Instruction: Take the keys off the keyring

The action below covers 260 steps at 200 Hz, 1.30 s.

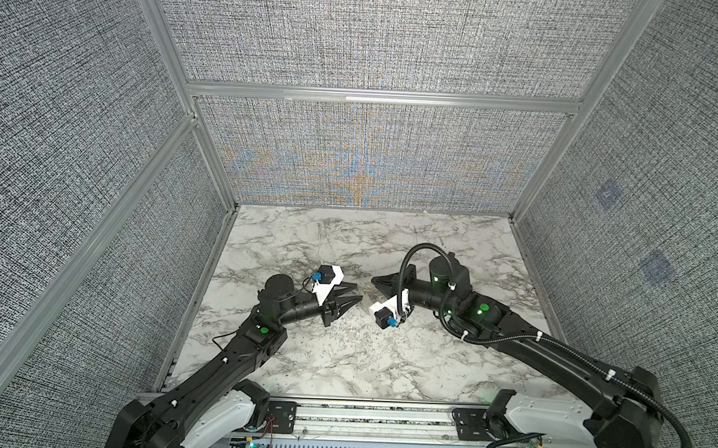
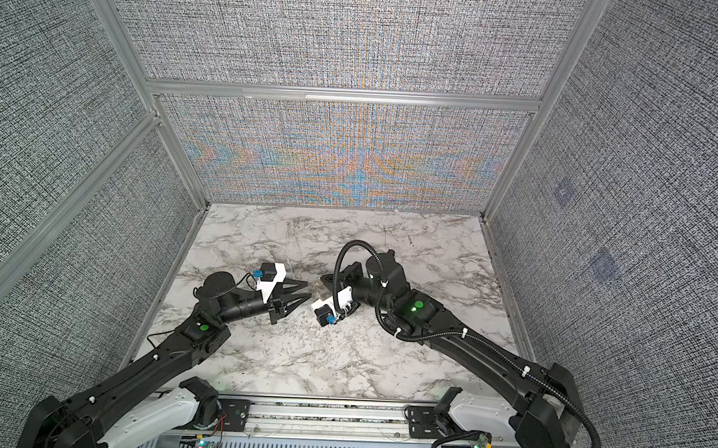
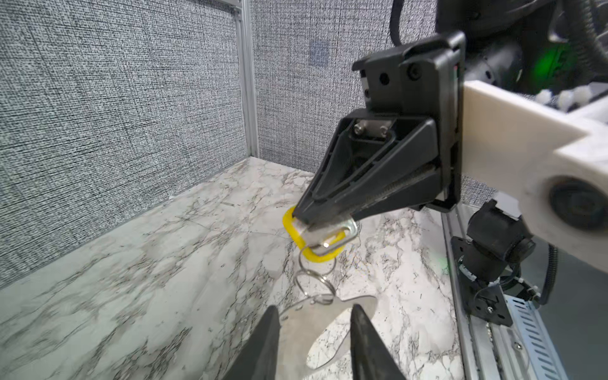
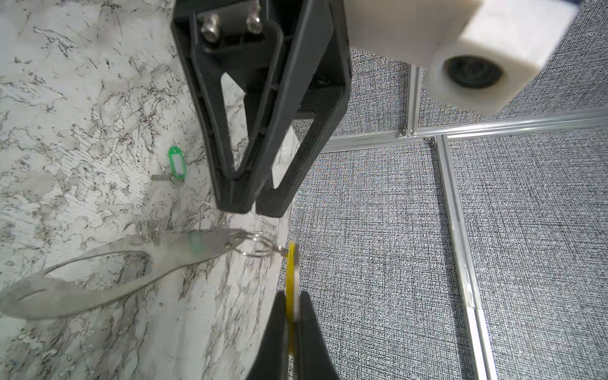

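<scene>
Grey and flat, the keyring [image 4: 190, 250] is a long oval loop with a wide opening. It hangs above mid-table by its wire rings [image 3: 316, 283] from the yellow-tagged key [image 3: 292, 230]. The right gripper [image 3: 302, 217] clamps that key, likely as an anchor. At its 9 o'clock in both top views, the left gripper [image 3: 315, 307] hovers with jaws apart by the loop's ringed end. The green-tagged key [image 4: 177, 168] lies on the table [image 3: 164, 263], already off.

This is a robot test booth in a lab. Grey woven fabric panels [image 1: 378, 34] set in aluminium frame bars [image 1: 383, 97] wall in a marble-patterned tabletop [image 1: 343, 357] on three sides. The black left arm [image 1: 235, 352] and right arm [image 1: 551, 350] stand on a metal rail [image 1: 374, 417] at the front edge, trailing a ribbed cable hose [image 1: 683, 434].
</scene>
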Available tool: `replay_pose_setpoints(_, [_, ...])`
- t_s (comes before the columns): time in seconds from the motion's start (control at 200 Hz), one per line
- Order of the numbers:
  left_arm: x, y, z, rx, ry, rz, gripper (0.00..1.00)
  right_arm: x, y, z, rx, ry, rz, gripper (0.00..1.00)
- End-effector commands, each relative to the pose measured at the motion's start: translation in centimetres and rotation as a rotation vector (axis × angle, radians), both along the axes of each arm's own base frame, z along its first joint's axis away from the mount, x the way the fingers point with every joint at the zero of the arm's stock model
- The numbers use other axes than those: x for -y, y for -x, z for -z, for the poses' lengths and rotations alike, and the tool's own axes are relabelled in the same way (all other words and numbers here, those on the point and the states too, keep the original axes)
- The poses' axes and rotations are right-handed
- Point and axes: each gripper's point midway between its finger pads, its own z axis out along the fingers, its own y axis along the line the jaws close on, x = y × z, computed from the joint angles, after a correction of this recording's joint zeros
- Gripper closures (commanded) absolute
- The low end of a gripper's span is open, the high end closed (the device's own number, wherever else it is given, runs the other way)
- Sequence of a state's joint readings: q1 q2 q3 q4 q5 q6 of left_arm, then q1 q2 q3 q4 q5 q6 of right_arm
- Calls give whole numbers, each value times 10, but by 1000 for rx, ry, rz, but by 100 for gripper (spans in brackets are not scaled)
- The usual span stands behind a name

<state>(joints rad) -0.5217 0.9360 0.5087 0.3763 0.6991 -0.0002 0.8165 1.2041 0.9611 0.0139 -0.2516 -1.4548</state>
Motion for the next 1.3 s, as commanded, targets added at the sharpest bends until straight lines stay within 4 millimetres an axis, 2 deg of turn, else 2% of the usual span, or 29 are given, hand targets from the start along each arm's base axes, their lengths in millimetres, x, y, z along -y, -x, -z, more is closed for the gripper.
replay_pose_setpoints(0.0, [-4,-5,8,-5,-80,-33,62,-5,0,-12,70,-37,-36,100])
replay_pose_setpoints(0.15, [-1,-7,3,-47,-146,-3,62,-6,-3,-5,110,-11,-39,100])
replay_pose_setpoints(0.225, [0,-10,0,-67,-170,8,63,-6,-6,-9,145,-12,-36,100])
replay_pose_setpoints(0.25, [0,-11,-2,-75,-173,14,63,-4,-5,5,131,12,-35,100])
replay_pose_setpoints(0.505, [2,-20,-13,-66,-217,34,63,-2,-16,14,228,54,-3,100])
replay_pose_setpoints(0.87, [12,-36,-14,-216,-178,99,64,0,-30,16,284,84,47,100])
replay_pose_setpoints(1.296, [20,-44,-12,-296,-137,128,65,-1,-40,15,315,95,78,100])
